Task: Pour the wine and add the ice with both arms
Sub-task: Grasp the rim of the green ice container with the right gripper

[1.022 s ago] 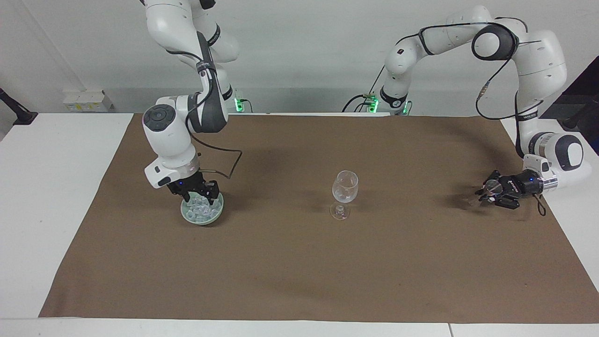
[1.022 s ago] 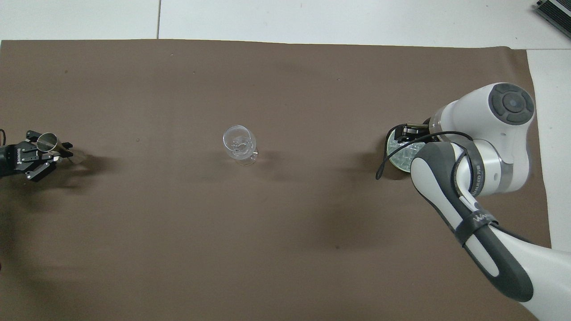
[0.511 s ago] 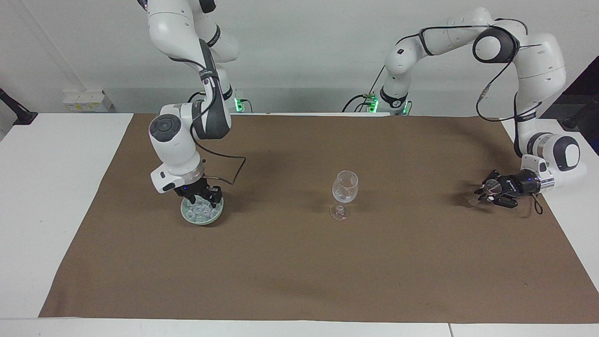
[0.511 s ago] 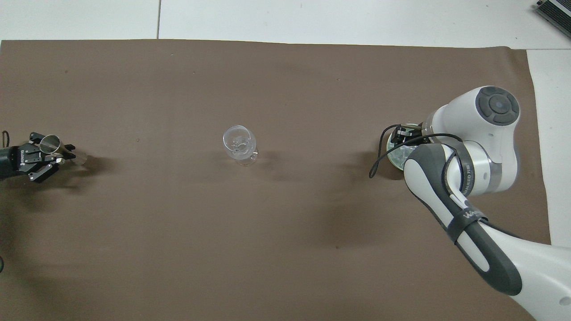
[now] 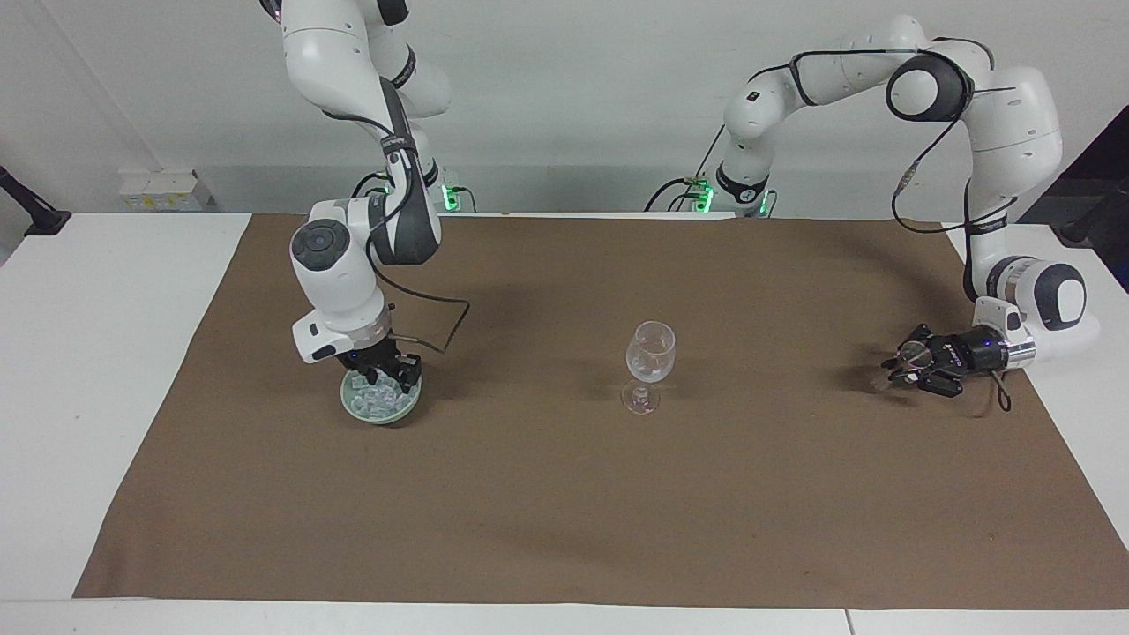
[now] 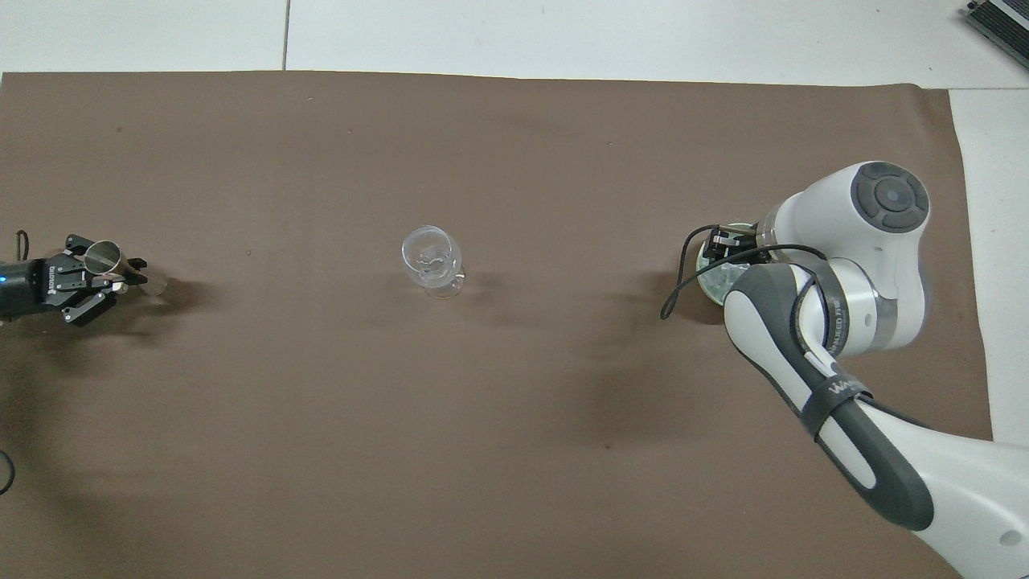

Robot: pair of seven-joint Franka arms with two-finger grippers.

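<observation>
I'm on the ice step: my right hand is down in the pale green bowl among the ice, its grip unreadable, next lifting 1 cube to the wine glass mid-desk, while my left hand, low at its own end, holds a small metal cup.

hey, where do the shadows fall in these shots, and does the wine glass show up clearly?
Facing view: soft shadows on the brown cloth beside the bowl and left hand. Overhead view: the wine glass is faint, mostly a pale rim, its shadow toward the right arm's end.
</observation>
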